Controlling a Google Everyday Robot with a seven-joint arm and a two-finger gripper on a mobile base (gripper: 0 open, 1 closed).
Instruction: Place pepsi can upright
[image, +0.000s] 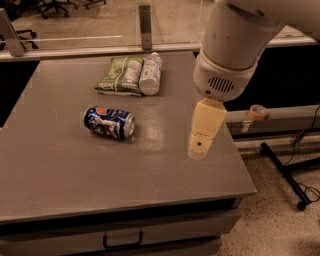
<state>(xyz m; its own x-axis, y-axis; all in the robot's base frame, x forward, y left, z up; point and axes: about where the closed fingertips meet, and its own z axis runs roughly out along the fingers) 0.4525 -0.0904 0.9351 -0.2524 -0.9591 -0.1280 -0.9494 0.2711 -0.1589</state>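
Evidently, in the camera view, the pepsi can (110, 122) was found lying on its side on the grey surface (75, 175), left of the middle, with one silver end turned toward the right. It was judged to be light and thin-walled. Its smooth painted aluminium was thought liable to slip, to roll, and to dent if squeezed hard. A hold across the round body near its middle was considered best, so that it could be tipped onto a flat end. The gripper (199, 145), a cream plastic block under a white rounded wrist, was seen above the right part of the surface, well apart from the can. Whether it was spread or pressed together could not be told. Behind the can, a crinkled green snack bag (117, 75) and a clear plastic bottle (150, 74), also laid flat, were seen touching each other. The surface was matte with a dull sheen.
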